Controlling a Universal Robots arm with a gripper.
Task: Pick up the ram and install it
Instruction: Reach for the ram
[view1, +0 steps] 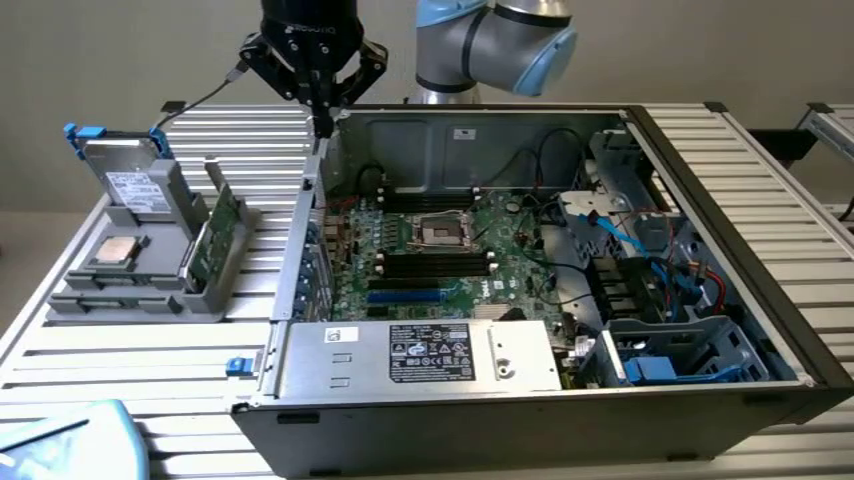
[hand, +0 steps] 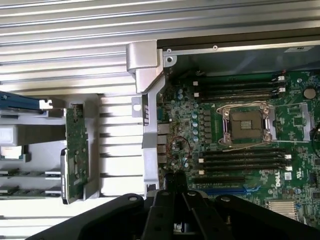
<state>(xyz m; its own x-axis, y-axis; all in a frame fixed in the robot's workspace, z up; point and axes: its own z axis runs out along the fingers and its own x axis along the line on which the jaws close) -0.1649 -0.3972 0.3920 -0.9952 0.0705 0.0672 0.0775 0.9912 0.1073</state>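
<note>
My gripper hangs shut and empty above the open computer case's wall, on the exterior view's left. In the wrist view its fingertips point down at that wall's metal edge, beside the motherboard. The board's long black memory slots look bare. A grey holder stands outside the case, to the exterior view's left. A tall green board with a metal edge stands in it. Narrow strips with pale ends lie beside that board. I cannot tell whether one is the ram.
The holder also carries a hard drive with blue tabs and a processor. Inside the case are a power supply, blue cables and a drive cage. Everything rests on a ribbed metal table.
</note>
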